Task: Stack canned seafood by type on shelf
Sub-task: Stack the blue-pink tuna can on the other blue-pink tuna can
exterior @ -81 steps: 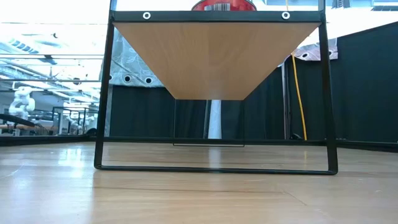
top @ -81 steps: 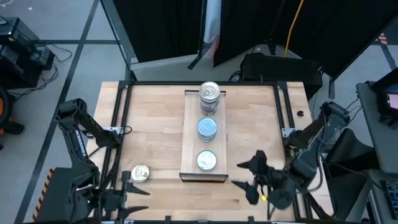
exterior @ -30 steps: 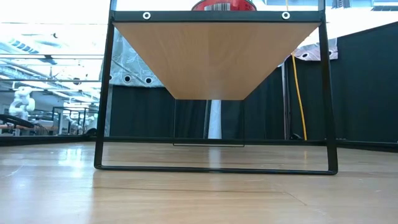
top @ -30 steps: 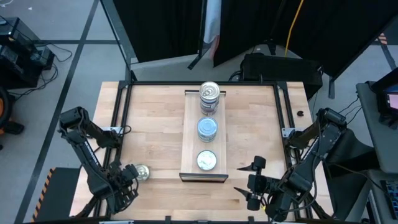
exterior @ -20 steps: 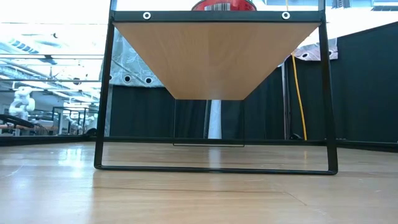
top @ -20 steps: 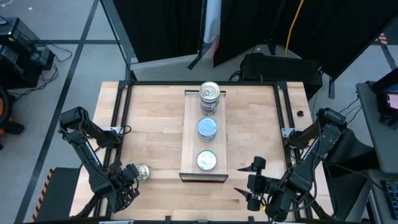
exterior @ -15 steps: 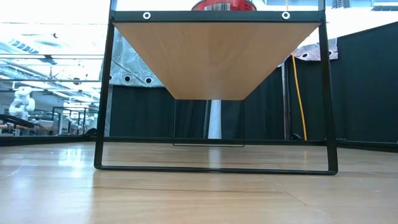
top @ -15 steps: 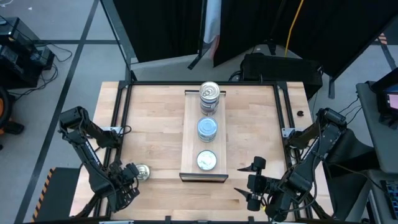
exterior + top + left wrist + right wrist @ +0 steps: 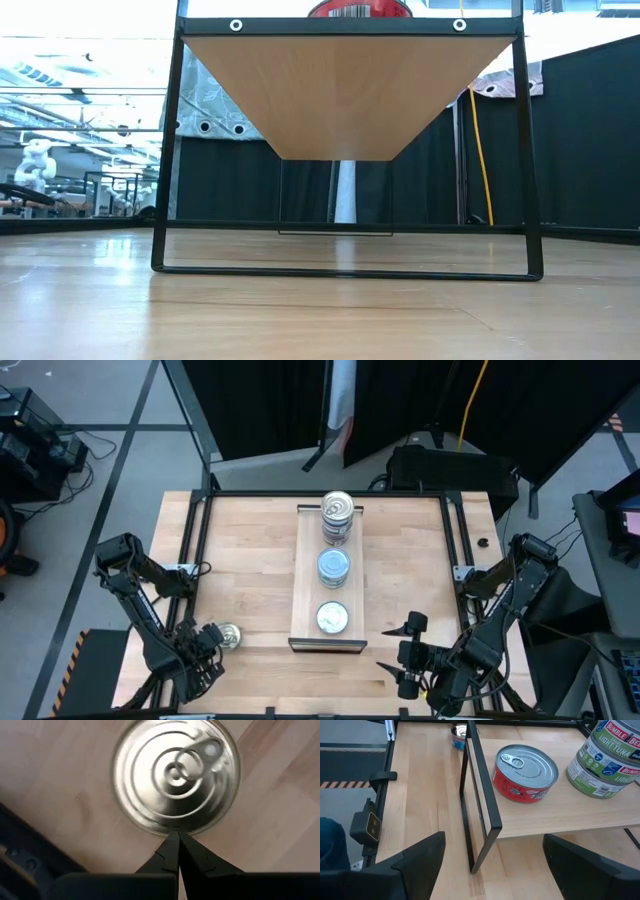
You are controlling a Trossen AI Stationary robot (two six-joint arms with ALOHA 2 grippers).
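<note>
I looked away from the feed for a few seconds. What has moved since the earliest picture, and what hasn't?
The left arm came down toward the table; the right arm barely moved. The left pincer, which was open near the loose silver can, is now shut beside it, not holding it. The right pincer stayed near the shelf, still open and empty. The loose can barely shifted; the cans on the shelf stayed put.

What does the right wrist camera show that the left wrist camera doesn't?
Only the right wrist view shows the shelf, with a red-labelled can and a green-labelled tuna stack on it, seen past the open right tool.

Only the left wrist view shows the shut left tool right beside the loose can's pull-tab lid.

Both show that loose can and the wooden tabletop.
</note>
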